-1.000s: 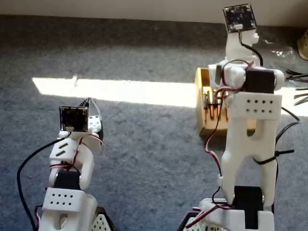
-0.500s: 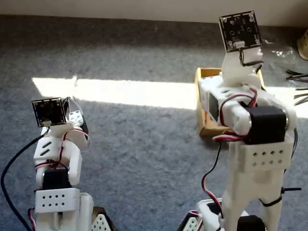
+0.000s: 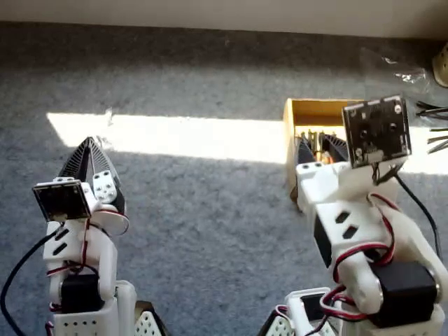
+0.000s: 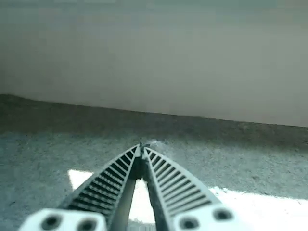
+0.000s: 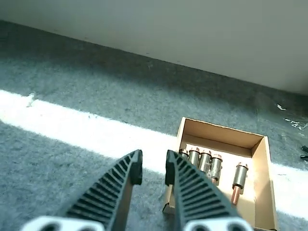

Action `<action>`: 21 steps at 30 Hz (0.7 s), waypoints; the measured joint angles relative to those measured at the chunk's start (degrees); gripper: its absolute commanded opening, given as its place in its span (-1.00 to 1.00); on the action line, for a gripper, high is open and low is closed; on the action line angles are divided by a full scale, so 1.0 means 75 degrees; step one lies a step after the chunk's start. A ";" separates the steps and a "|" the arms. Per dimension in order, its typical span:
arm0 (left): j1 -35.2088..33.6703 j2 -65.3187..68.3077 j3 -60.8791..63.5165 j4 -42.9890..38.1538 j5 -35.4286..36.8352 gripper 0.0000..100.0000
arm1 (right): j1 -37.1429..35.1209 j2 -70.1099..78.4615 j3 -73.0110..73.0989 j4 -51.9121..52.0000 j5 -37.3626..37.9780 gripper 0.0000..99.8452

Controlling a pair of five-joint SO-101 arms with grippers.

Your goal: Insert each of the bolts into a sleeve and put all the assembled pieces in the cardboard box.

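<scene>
The cardboard box (image 3: 315,112) stands on the grey carpet at the right. Inside it lie several assembled bolt-and-sleeve pieces (image 5: 210,164), side by side, with one more piece (image 5: 237,179) a little apart. My right gripper (image 5: 153,166) hovers short of the box's near-left corner, slightly open with nothing between its fingers. From above, the right gripper (image 3: 318,149) partly covers the box's near half. My left gripper (image 4: 142,147) is shut and empty over bare carpet; seen from above, the left gripper (image 3: 89,144) points away at the left side.
A bright sunlit strip (image 3: 175,134) crosses the carpet between the arms. A clear plastic bag (image 3: 399,68) and dark tools (image 3: 434,108) lie at the far right edge. A pale wall (image 4: 154,57) borders the carpet's far side.
The right arm has drawn back from over the box and risen. The left arm has also pulled back and leftward, its gripper still shut.
</scene>
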 measured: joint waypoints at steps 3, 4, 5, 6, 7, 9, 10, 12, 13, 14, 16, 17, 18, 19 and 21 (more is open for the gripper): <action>0.0270 0.0141 0.0000 0.0059 -0.0316 -0.99 | 0.0000 -0.0738 0.0996 -0.0328 0.0000 -0.86; 0.0316 0.0141 0.0000 0.0059 -0.0340 -0.99 | 0.0000 -0.0973 0.1313 -0.0399 0.0000 -0.86; 0.0328 0.0117 0.0000 0.0059 -0.0352 -0.99 | 0.0000 -0.1207 0.1618 -0.0481 0.0000 -0.86; 0.0340 0.0094 0.0000 0.0059 -0.0352 -0.99 | 0.0000 -0.1418 0.1887 -0.0563 0.0000 -0.86; 0.0352 0.0117 0.0000 0.0059 -0.0363 -0.99 | 0.0000 -0.1618 0.2110 -0.0610 0.0000 -0.86; 0.0352 0.0035 0.0000 0.0059 -0.0352 -0.99 | 0.0000 -0.2016 0.2567 -0.0680 0.0000 -0.86; 0.0352 -0.0012 0.0000 0.0070 -0.0363 -0.99 | 0.0000 -0.2192 0.2731 -0.0692 0.0000 -0.86; 0.0352 0.0012 0.0059 0.0070 -0.0363 -0.99 | 0.0000 -0.2497 0.2989 -0.0703 0.0000 -0.86; 0.0352 0.0012 0.0152 0.0070 -0.0375 -0.99 | 0.0000 -0.2602 0.3106 -0.0703 0.0000 -0.86; 0.0352 0.0012 0.0270 0.0070 -0.0387 -0.99 | 0.0000 -0.2708 0.3200 -0.0703 0.0000 -0.86; 0.0352 -0.0012 0.0387 0.0070 -0.0387 -0.99 | 0.0000 -0.2919 0.3305 -0.0703 0.0000 -0.86; 0.0352 -0.0023 0.0387 0.0070 -0.0387 -0.99 | 0.0000 -0.3036 0.3329 -0.0703 0.0000 -0.86; 0.0352 -0.0023 0.0387 0.0070 -0.0387 -0.99 | 0.0000 -0.3141 0.3352 -0.0715 0.0000 -0.86; 0.0352 -0.0023 0.0387 0.0070 -0.0387 -0.99 | 0.0000 -0.3259 0.3388 -0.0715 0.0000 -0.86; 0.0352 -0.0023 0.0387 0.0070 -0.0387 -0.99 | 0.0000 -0.3493 0.3481 -0.0715 0.0000 -0.86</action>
